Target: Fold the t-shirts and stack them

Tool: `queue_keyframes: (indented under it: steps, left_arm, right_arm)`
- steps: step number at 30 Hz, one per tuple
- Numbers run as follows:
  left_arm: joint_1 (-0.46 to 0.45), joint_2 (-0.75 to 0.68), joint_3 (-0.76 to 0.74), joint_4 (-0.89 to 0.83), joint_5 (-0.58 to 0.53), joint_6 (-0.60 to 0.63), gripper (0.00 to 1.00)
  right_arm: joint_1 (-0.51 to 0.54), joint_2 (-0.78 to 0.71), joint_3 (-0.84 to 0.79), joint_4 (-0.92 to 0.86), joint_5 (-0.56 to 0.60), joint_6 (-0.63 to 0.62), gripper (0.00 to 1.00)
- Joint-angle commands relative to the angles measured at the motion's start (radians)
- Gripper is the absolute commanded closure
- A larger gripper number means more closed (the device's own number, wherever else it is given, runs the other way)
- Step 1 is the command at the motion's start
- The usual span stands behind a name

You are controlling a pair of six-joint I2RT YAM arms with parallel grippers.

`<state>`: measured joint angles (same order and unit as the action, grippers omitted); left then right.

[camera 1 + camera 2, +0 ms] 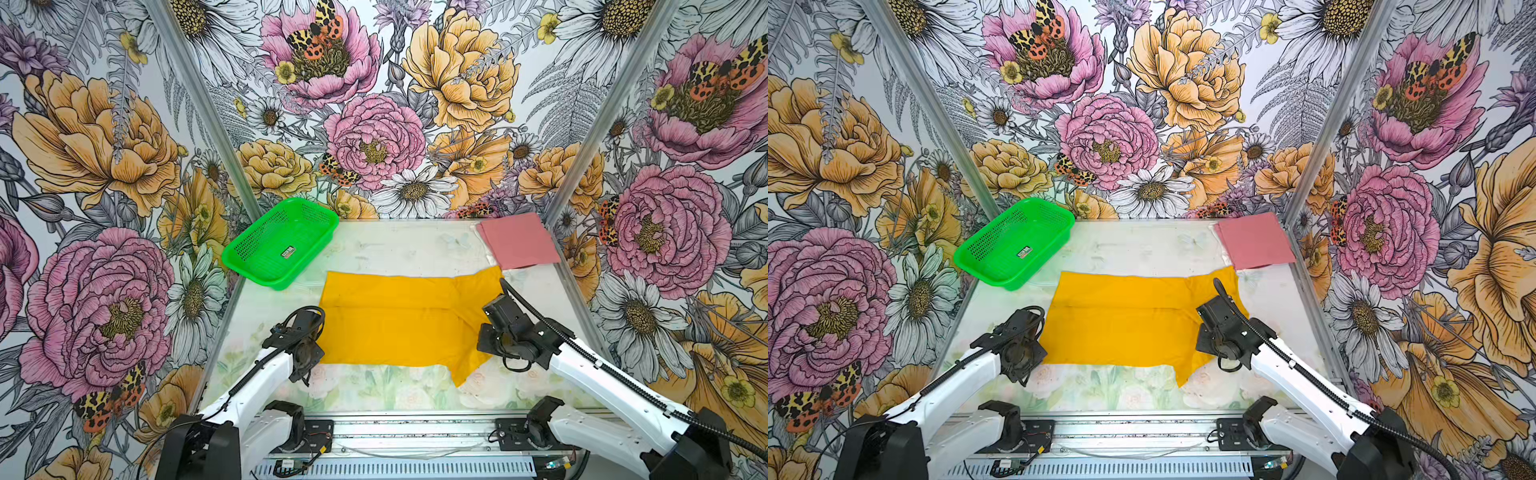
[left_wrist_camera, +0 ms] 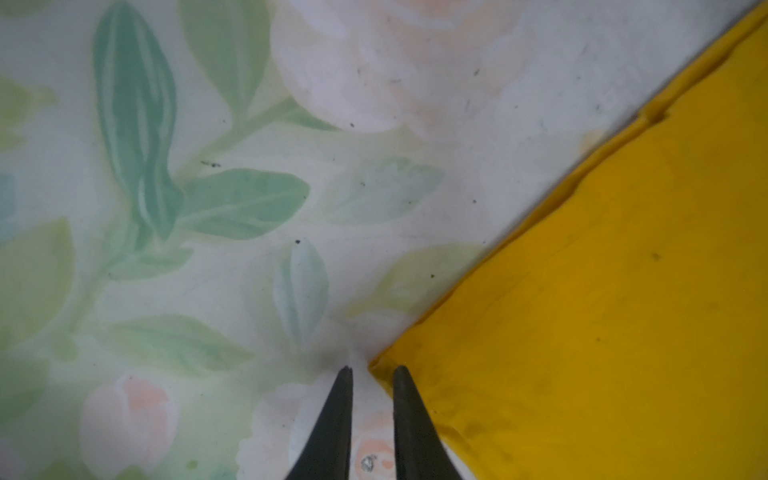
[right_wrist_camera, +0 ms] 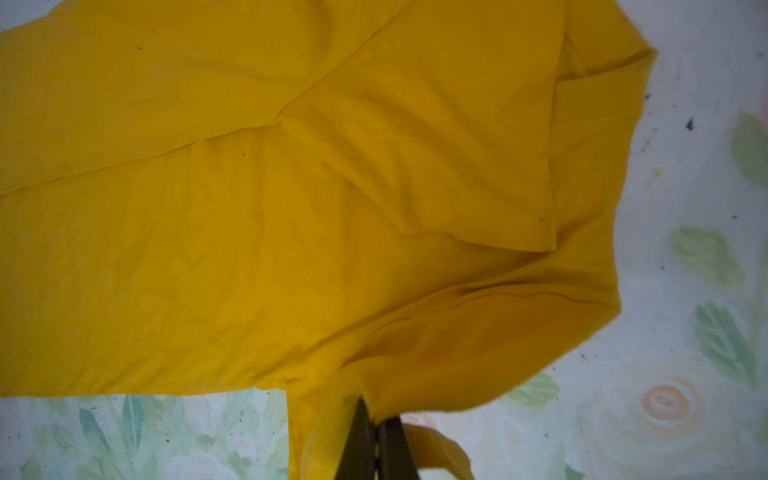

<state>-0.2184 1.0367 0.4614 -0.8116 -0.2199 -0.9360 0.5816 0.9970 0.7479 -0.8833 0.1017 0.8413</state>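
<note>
The mustard-yellow t-shirt (image 1: 399,320) (image 1: 1121,324) lies spread across the middle of the table, partly folded lengthwise, with one sleeve pointing toward the front. My left gripper (image 2: 372,370) (image 1: 304,372) is down at the shirt's near left corner (image 2: 602,291). Its jaws stand a narrow gap apart, with the corner's tip just at that gap. My right gripper (image 3: 376,417) (image 1: 490,338) is shut on a bunch of yellow cloth (image 3: 291,187) at the shirt's right end and holds it slightly raised. The dusty pink t-shirt (image 1: 519,241) (image 1: 1254,241) lies folded at the back right corner.
A bright green mesh basket (image 1: 280,243) (image 1: 1013,243) stands tilted at the back left, overhanging the table's (image 1: 399,245) left edge. Floral walls close in the table on three sides. Both arm bases sit on the rail at the front.
</note>
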Motion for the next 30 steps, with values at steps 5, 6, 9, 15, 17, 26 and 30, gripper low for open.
queue_keyframes:
  steps: [5,6,9,15,17,26,30]
  left_arm:
    - [-0.018,0.047,0.002,0.028,-0.035,-0.018,0.7]
    - [-0.02,0.049,0.001,0.037,-0.034,-0.022,0.6]
    - [-0.023,0.048,-0.008,0.055,-0.018,-0.04,0.49]
    - [-0.036,0.028,-0.013,0.052,-0.016,-0.071,0.54]
    - [-0.046,0.006,-0.005,0.024,-0.029,-0.085,0.59]
    - [-0.07,-0.098,0.004,-0.021,-0.043,-0.112,0.57]
    - [-0.079,-0.083,-0.016,-0.018,-0.035,-0.138,0.57]
  right_arm:
    - [-0.011,-0.036,0.039,0.041,0.039,-0.038,1.0]
    - [-0.012,-0.042,0.039,0.041,0.041,-0.041,1.0]
    - [-0.018,-0.069,0.028,0.043,0.044,-0.042,1.0]
    - [-0.032,-0.088,0.023,0.051,0.04,-0.062,1.0]
    - [-0.038,-0.085,0.024,0.06,0.039,-0.073,1.0]
    - [-0.055,-0.046,0.024,0.127,0.004,-0.101,1.0]
    - [-0.064,-0.026,0.031,0.143,-0.015,-0.111,1.0]
